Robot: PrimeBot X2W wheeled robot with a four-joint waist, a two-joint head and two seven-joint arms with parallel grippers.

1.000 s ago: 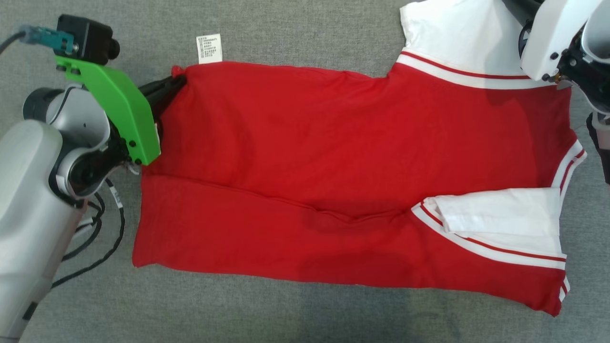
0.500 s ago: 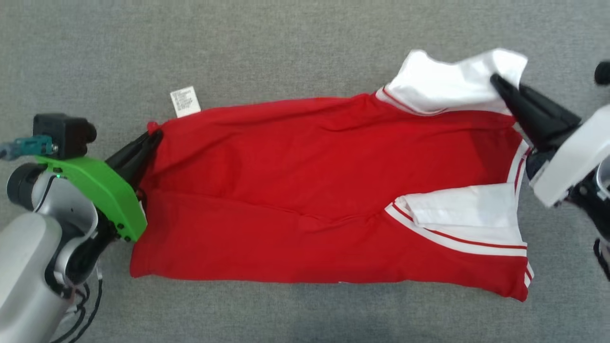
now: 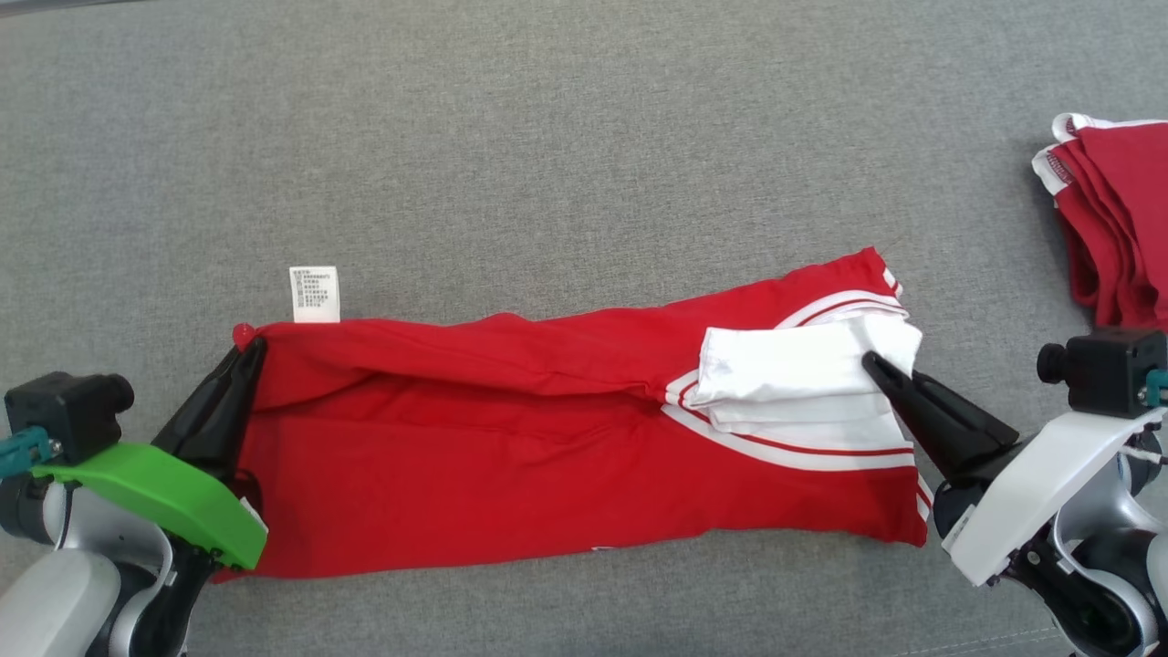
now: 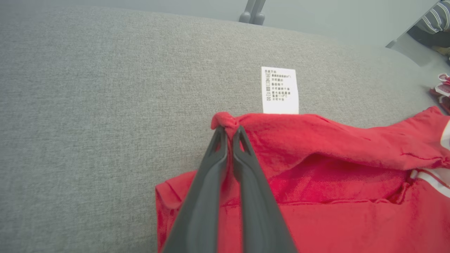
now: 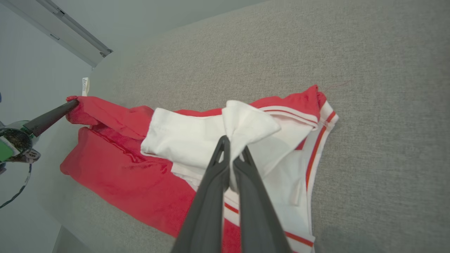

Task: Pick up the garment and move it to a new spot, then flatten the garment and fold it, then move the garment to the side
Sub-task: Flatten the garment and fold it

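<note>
L gripper point(image 3: 249, 349), lower left w/ green wrist mount point(image 3: 155, 497): fingers pinched tight on a bunched red corner of the garment point(image 3: 474, 465); in the left wrist view a cloth nub pokes past the tips. R gripper point(image 3: 869, 361), lower right: clamped on the white sleeve point(image 3: 785, 370), fabric squeezed btwn fingers. Garment lies lengthwise btwn both grippers on the gray fabric surface point(image 3: 547, 137), upper red layer lapped over the lower. White care label point(image 3: 314, 294) lies flat at far edge nr left corner. Far right, well apart: red/white pile point(image 3: 1118, 219), prob. more garments, partly cut off.
</note>
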